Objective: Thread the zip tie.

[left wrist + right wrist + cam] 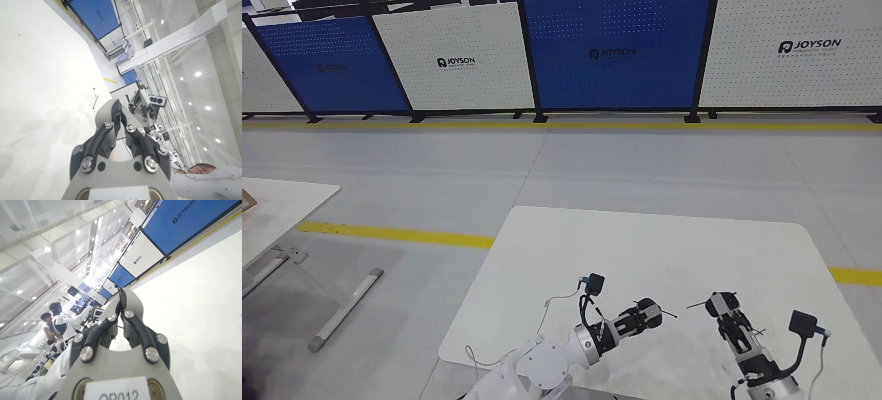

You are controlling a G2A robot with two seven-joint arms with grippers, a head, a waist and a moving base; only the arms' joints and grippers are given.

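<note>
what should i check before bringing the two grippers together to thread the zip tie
1. Grip of the right gripper on the zip tie: ok, shut on the strap, head sticking out past the fingertips.
2. Closure of the left gripper: ok, pads meet.
3. Tail held by the left gripper: cannot tell; a thin black strap piece shows beside its tip.
4. Tail lined up with the head: cannot tell.
5. Grippers apart, tips facing: ok, the top view shows a gap between them.
</note>
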